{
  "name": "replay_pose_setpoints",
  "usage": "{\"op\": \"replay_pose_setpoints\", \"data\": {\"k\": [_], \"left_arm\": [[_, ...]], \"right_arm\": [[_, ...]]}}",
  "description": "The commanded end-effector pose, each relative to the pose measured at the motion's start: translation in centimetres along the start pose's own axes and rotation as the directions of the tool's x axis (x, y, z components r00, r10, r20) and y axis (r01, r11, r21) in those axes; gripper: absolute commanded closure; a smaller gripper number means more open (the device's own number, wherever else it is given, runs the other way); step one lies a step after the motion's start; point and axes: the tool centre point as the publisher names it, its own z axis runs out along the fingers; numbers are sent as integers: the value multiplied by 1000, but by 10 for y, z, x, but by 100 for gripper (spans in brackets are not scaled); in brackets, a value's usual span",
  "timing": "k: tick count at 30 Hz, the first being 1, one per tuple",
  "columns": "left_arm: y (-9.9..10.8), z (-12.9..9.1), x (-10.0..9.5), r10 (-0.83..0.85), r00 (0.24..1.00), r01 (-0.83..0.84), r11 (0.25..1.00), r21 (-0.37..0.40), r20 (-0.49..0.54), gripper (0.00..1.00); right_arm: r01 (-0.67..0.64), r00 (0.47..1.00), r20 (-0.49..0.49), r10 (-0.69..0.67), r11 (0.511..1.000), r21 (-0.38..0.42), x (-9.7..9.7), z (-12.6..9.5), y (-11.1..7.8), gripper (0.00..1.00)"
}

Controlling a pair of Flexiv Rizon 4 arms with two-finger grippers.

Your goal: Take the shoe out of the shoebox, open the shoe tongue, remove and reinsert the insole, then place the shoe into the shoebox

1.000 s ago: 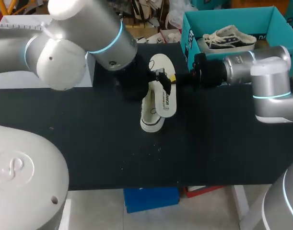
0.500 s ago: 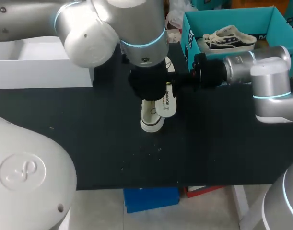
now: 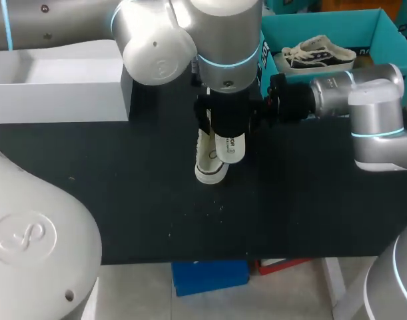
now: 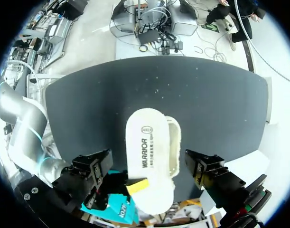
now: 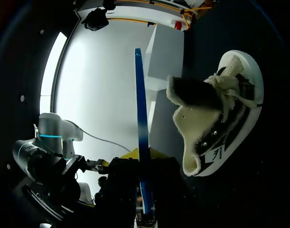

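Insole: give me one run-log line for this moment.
insole out of shoe, in right gripper | left gripper open around insole | shoe on table

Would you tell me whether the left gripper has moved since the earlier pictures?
Yes. The left gripper has moved rightward in the head view, toward the teal shoebox, and is now over the insole.

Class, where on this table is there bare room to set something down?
Bare: the front strip between shoe and table edge; also the stretch before the white box. Crowded: middle rear, where left arm and right arm meet over shoe and insole, beside the shoebox.
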Motion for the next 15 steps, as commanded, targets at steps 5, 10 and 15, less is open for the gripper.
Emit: {"op": "replay_pose_setpoints", "data": {"k": [5, 10, 15], "left_arm": [[23, 1, 2, 12, 1000, -12, 1000, -13, 6, 0], [42, -3, 7, 12, 1000, -12, 999, -30, 5, 0], [61, -3, 11, 6, 1000, -6, 999, -34, 6, 0]], "right_arm": [[-1, 1000, 3, 1, 1000, 1, 0, 1, 1, 100], [-1, 1000, 3, 1, 1000, 1, 0, 1, 1, 100], [-1, 1000, 3, 1, 1000, 1, 0, 1, 1, 100]]}}
